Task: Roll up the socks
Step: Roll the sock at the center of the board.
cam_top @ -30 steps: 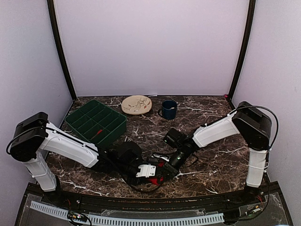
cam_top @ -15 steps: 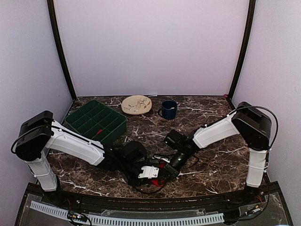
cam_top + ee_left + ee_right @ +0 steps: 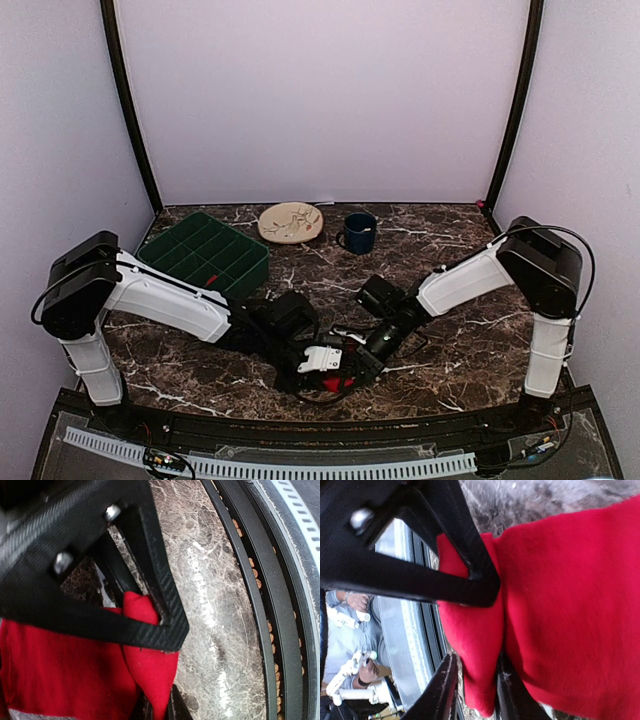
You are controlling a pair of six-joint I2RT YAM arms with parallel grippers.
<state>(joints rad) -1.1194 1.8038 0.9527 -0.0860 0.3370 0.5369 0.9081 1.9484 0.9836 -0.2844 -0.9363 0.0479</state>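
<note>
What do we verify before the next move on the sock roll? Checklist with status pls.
1. Hold of the left gripper on the socks: ok, a red fold is pinched between its fingers.
2. Hold of the right gripper: cannot tell. A fold sits between its fingers, but whether it is clamped or loose is unclear.
3. Roll formed: cannot tell. The arms hide it from above, and the wrist views show only folds.
4. Fabric resting on the table: ok, but close to the front edge.
5. The green tray, plate and mug clear of both grippers: ok, all stand toward the back.
</note>
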